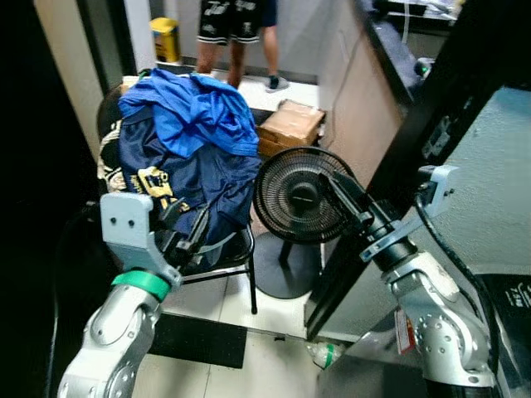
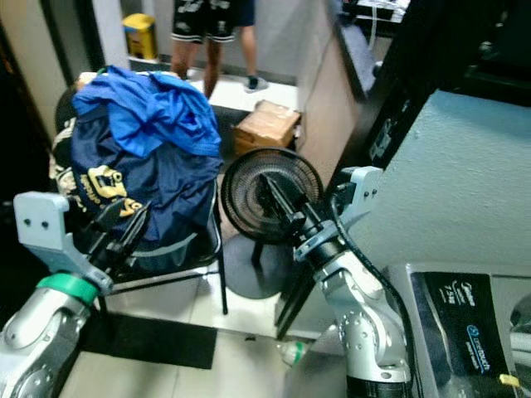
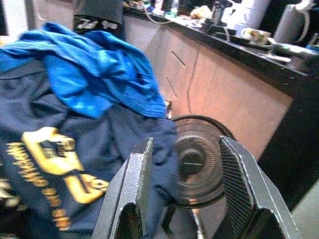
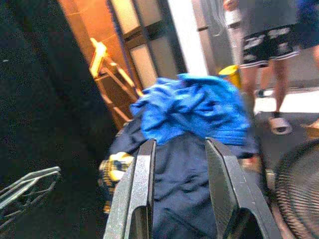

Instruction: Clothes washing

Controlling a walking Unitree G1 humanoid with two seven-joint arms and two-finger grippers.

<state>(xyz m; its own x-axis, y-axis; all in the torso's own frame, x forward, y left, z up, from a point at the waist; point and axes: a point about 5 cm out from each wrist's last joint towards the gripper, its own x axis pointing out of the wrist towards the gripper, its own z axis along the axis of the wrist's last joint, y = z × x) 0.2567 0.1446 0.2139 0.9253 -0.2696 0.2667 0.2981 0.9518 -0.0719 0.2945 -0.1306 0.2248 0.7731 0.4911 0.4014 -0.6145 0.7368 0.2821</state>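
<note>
1. Clothes [image 1: 187, 141]: we see a blue and navy heap piled on a chair [image 1: 236, 253], upper left of frame; nothing lifted, so we judge the washing barely begun.
2. Left gripper [image 1: 189, 230]: fingers spread, empty, just before the heap.
3. Right gripper [image 1: 344, 195]: spread, empty, before the fan [image 1: 290, 199].
4. Washer [image 2: 465, 323], lower right: loading remains.

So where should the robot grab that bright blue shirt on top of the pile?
Probably at the bunched folds on top of the bright blue shirt, coming down from above and the front. It lies crumpled over the navy garment, so its raised ridges give the open left gripper something to pinch alone.
</note>
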